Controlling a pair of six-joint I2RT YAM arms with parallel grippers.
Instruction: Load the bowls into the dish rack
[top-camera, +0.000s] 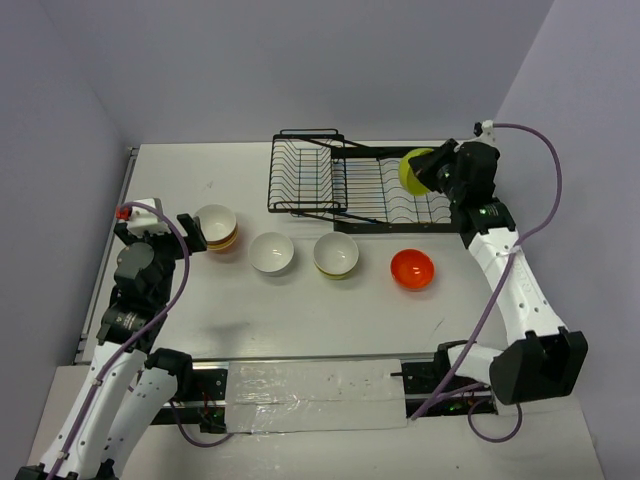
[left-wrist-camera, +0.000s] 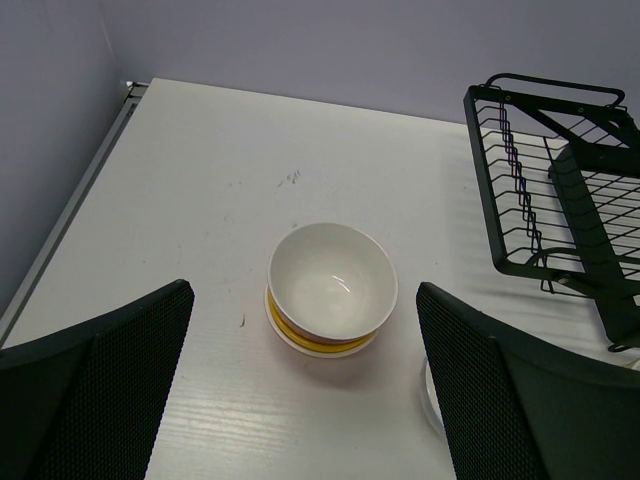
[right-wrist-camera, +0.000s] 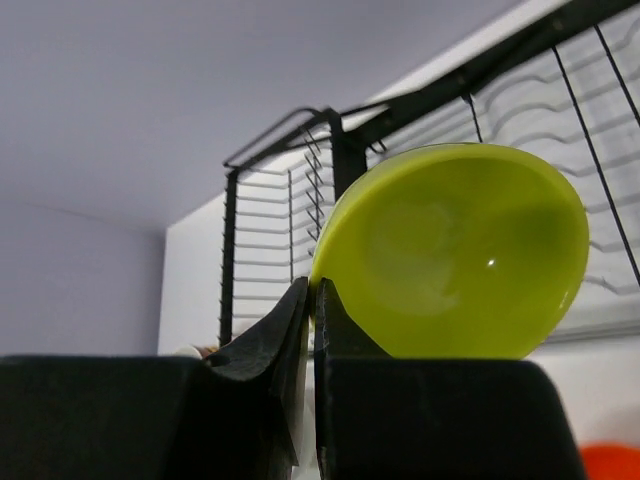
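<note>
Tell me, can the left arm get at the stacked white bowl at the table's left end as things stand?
Probably yes. The left gripper is wide open, and the white bowl sits just ahead of it, in line with the gap between its jaws, with nothing in between.

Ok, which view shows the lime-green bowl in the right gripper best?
Right wrist. The lime-green bowl fills the frame, its rim pinched in the right gripper, with the dish rack behind it. Top external shows it small and partly hidden by the gripper, over the rack's right end. Left wrist does not show it.
</note>
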